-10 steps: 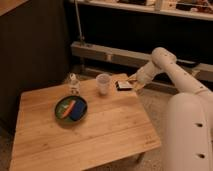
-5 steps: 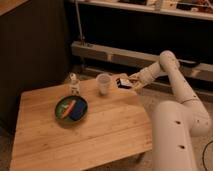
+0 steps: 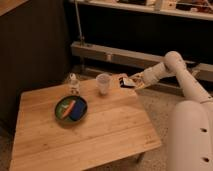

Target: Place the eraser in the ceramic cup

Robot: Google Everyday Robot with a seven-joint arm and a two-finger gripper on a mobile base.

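Raised slightly since a second ago, the eraser (image 3: 127,81) now hangs at about the level of the upper ceramic cup (image 3: 103,83), and the forearm reaching in from the right lies flatter than it did. The gripper (image 3: 132,82) is clamped narrow on the eraser, holding it in the air at the table's (image 3: 107,132) far right corner, just beside the cup but apart from it, with a small gap between them. The cup stands upright near the far edge. Left of it, also at the far edge, stands a small white bottle (image 3: 74,83). A green plate (image 3: 59,106) lies toward the left, nearer the middle, carrying a blue block (image 3: 77,111) and an orange piece (image 3: 69,108). From the plate to the near and right edges the top is bare wood. The robot's white body (image 3: 192,135) stands off the right edge
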